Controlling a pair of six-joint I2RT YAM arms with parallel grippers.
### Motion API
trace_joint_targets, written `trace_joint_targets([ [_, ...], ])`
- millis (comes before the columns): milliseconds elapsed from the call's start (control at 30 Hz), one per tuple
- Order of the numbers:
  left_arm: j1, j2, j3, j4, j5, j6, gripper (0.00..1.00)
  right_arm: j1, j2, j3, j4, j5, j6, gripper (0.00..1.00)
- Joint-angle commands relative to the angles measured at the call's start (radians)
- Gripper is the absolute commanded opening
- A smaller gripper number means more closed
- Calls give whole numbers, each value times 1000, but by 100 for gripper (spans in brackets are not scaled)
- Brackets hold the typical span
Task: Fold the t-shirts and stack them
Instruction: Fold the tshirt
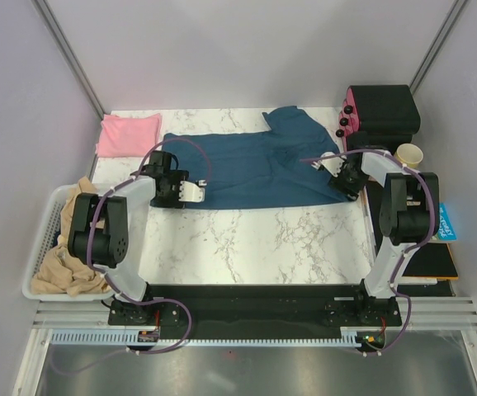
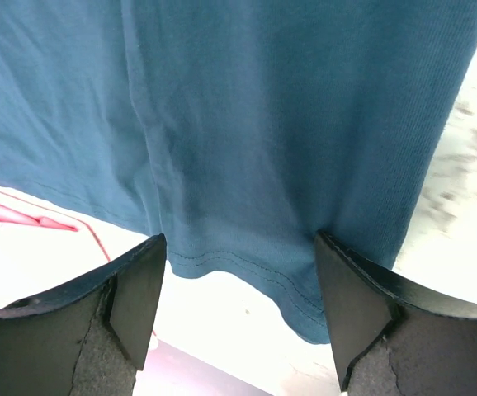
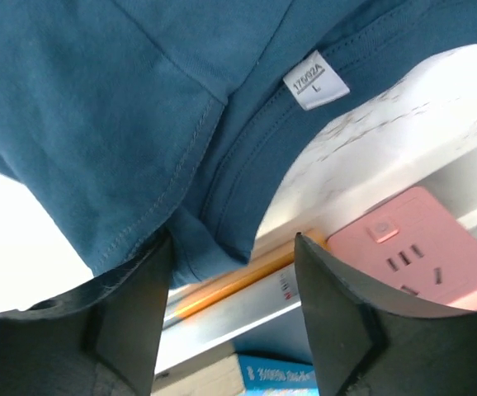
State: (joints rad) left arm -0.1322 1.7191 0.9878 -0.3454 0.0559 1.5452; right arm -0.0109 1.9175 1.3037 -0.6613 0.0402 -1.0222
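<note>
While teal t-shirt lies spread, white basket, beige cloth inside

teal t-shirt, pink t-shirt, marbled table

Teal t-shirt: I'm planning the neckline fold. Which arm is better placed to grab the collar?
Right. The right gripper sits at the collar of the teal t-shirt, size tag just ahead of its open jaws; the left gripper is at the hem, the opposite end.
</note>
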Motion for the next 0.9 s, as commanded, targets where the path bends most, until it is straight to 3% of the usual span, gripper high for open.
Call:
trace_joint_targets([
  [0, 19, -58, -43, -125, -33, 36, 80, -26, -93, 72, -101, 24, -39, 70],
  [367, 17, -205, -58, -213, 10, 64, 84, 55, -94, 351, -250, -79, 40, 76],
  [533, 16, -170, -15, -214, 9, 17, 84, 130, -57, 364, -299, -66, 39, 76],
  [733, 16, -176, -28, -208, 24, 7, 84, 138, -75, 310, -284, -75, 24, 76],
  [800, 16, -168, -40, -175, 32, 0, 83, 147, -80, 301, -291, -120, 25, 73],
  [867, 14, -132, -72, 16, 4, -20, 83, 164, -78, 264, -290, -131, 17, 68],
])
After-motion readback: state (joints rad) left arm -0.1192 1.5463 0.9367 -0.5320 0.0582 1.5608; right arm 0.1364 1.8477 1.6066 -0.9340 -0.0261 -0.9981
